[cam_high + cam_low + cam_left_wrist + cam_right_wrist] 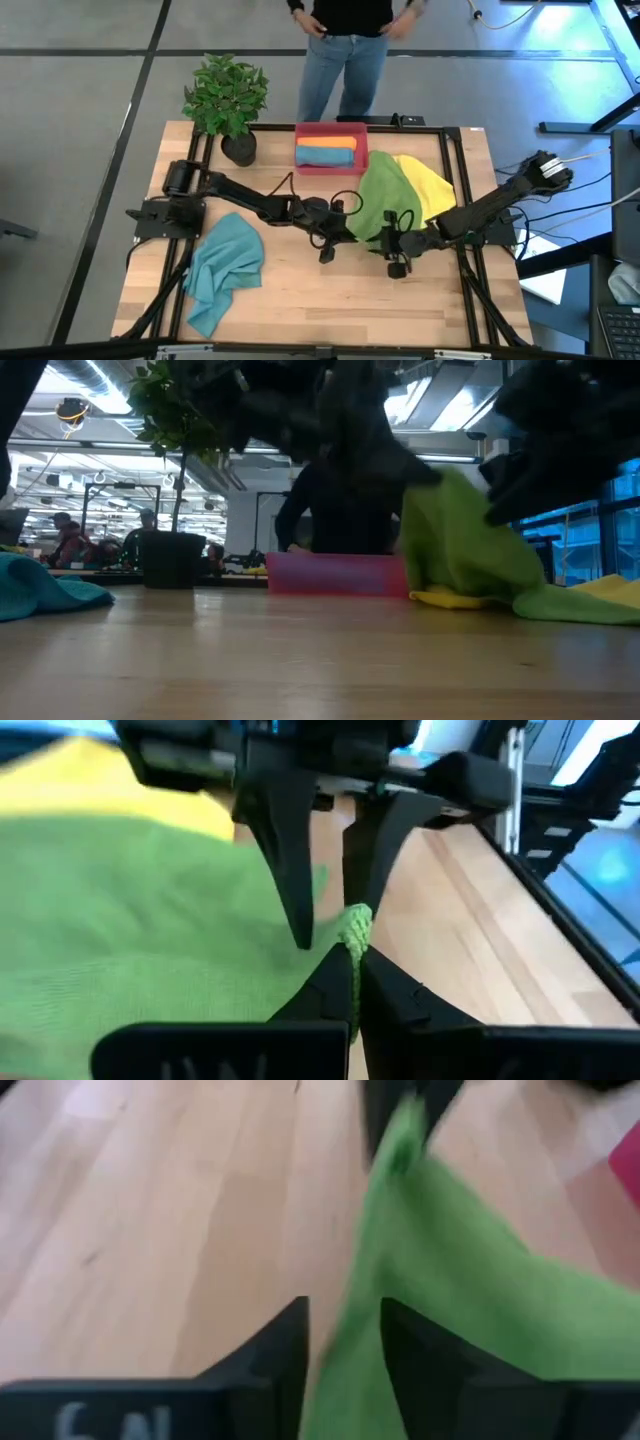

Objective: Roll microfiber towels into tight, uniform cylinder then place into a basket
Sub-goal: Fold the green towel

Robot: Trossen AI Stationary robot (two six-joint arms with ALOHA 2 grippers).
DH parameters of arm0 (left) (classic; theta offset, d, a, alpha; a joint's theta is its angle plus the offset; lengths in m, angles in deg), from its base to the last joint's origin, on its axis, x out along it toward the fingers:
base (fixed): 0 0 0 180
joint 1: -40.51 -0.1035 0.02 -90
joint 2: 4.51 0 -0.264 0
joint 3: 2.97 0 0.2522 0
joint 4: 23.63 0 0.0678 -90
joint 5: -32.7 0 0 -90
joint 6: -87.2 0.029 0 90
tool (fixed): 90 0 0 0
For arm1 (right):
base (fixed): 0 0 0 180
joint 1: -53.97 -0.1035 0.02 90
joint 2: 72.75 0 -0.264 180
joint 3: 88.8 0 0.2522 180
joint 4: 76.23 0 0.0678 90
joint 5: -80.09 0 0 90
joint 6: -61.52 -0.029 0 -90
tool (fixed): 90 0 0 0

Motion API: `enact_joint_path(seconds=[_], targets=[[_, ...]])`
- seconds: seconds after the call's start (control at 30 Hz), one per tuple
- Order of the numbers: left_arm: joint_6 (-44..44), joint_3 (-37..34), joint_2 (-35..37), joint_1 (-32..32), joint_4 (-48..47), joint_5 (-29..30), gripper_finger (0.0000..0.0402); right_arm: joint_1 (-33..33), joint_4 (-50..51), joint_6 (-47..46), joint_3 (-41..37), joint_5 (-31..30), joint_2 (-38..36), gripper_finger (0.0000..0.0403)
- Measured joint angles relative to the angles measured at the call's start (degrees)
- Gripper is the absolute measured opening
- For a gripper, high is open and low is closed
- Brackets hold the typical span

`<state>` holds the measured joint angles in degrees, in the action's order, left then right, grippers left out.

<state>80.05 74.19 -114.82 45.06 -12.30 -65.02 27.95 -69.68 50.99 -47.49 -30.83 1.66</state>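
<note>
My left gripper [352, 982] pinches a corner of the green towel [382, 200] at mid-table. My right gripper [345, 1342] stands partly open, the same towel's edge hanging between its fingers. The yellow towel [428, 182] lies under the green one. A teal towel [222, 268] lies crumpled to my left. The basket [331, 161] at the far edge holds two rolls.
</note>
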Motion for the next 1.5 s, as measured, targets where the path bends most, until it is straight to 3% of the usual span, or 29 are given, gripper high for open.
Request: enact_joint_path(seconds=[0.13, 0.3, 0.77, 1.1, 1.23, 1.4, 1.5], targets=[[1.9, 0.0, 3.9, -0.2, -0.5, 1.2, 0.0000, -3.6, 6.3, -5.7, 0.0, 1.1, -4.4, 0.0166], [2.9, 0.0, 6.5, -0.7, -1.2, 1.3, 0.0000, -10.1, 11.4, -12.8, 0.0, 3.1, -3.3, 0.0189], [2.9, 0.0, 6.9, -2.1, -6.2, 3.7, 0.0000, -22.1, 25.8, -31.1, 0.0, 4.0, -0.6, 0.0173], [2.9, 0.0, 6.9, -2.8, -6.7, 3.8, 0.0000, -24.6, 26.3, -34.3, 0.4, 3.8, 6.5, 0.0170], [2.9, 0.0, 6.9, -2.8, -6.7, 3.8, 0.0000, -24.6, 29.5, -34.5, 1.7, 3.7, 7.1, 0.0130], [2.7, 0.0, 7.9, -2.9, -6.7, 3.8, 0.0000, -24.5, 49.4, -35.7, 9.2, -1.9, 7.6, 0.0017], [2.8, 0.0, 10.1, -3.0, -7.6, 4.1, 0.0000, -24.4, 58.8, -37.0, 16.6, -7.3, 7.4, 0.0011]])
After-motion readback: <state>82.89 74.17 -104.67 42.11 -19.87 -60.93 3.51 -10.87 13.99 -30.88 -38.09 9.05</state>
